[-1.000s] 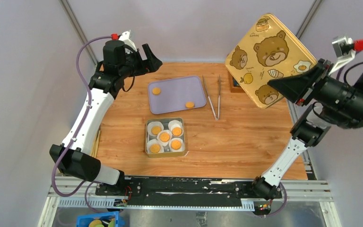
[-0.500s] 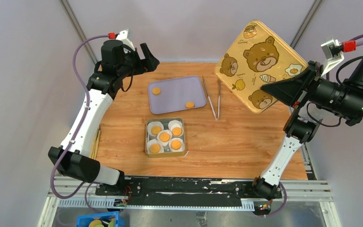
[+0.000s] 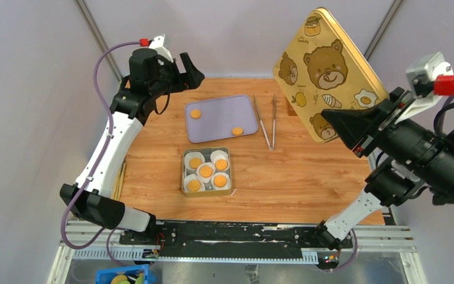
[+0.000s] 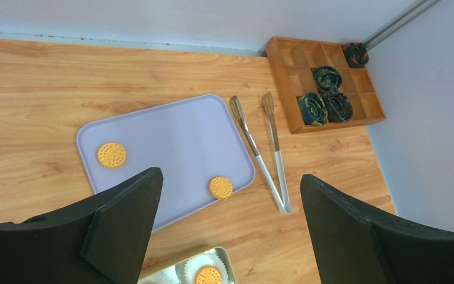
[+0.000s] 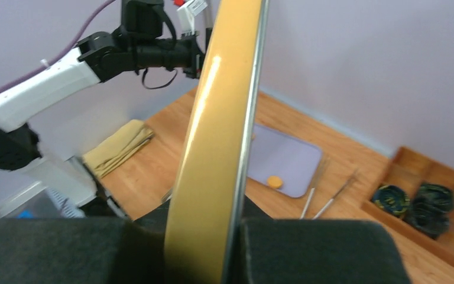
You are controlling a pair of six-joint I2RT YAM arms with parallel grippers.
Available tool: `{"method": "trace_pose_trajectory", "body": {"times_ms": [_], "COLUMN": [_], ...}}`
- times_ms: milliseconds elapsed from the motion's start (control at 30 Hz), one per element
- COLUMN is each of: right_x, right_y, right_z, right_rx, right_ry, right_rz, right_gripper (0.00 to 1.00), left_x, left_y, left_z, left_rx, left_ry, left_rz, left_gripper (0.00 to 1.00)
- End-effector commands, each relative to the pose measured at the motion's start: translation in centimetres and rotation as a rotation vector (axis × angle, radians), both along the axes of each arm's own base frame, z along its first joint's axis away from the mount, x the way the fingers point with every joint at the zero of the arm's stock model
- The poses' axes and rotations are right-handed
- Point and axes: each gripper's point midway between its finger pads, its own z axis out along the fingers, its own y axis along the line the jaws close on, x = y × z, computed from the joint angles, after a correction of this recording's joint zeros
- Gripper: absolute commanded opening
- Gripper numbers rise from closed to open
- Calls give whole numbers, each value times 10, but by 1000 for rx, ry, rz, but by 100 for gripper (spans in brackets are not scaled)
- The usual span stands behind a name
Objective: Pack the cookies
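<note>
Two loose cookies [image 3: 195, 113] [image 3: 237, 131] lie on a lavender tray [image 3: 219, 109]; the left wrist view shows them too [image 4: 112, 154] [image 4: 220, 187]. A square tin [image 3: 185, 177] in front of the tray holds several cookies [image 3: 206, 171] in white paper liners. My left gripper [image 3: 192, 71] is open and empty, high above the table's back left. My right gripper [image 3: 346, 121] is shut on the yellow bear-print tin lid [image 3: 325, 65], held tilted in the air at the right; the right wrist view shows the lid edge-on [image 5: 219, 142].
Metal tongs [image 3: 267, 121] lie right of the tray. A wooden compartment box [image 4: 331, 83] with dark bundles stands at the back right, mostly behind the lid in the top view. A folded yellow cloth [image 5: 118, 145] lies at the table's left edge.
My right arm has swung the lid up and turned it more upright, and the wrist has moved nearer the camera. The left gripper has barely moved.
</note>
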Motion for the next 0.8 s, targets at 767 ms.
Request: {"method": "trace_pose_trajectory", "body": {"times_ms": [767], "right_x": [-11], "right_y": [20], "right_z": [42], "right_rx": [3], "right_ry": [-69], "right_rz": [-56], "right_gripper": [5], "left_x": [-5], "left_y": [-9], "left_z": [38], "left_rx": [-26], "left_ry": [-81], "left_rz": [-30], "left_gripper": [94]}}
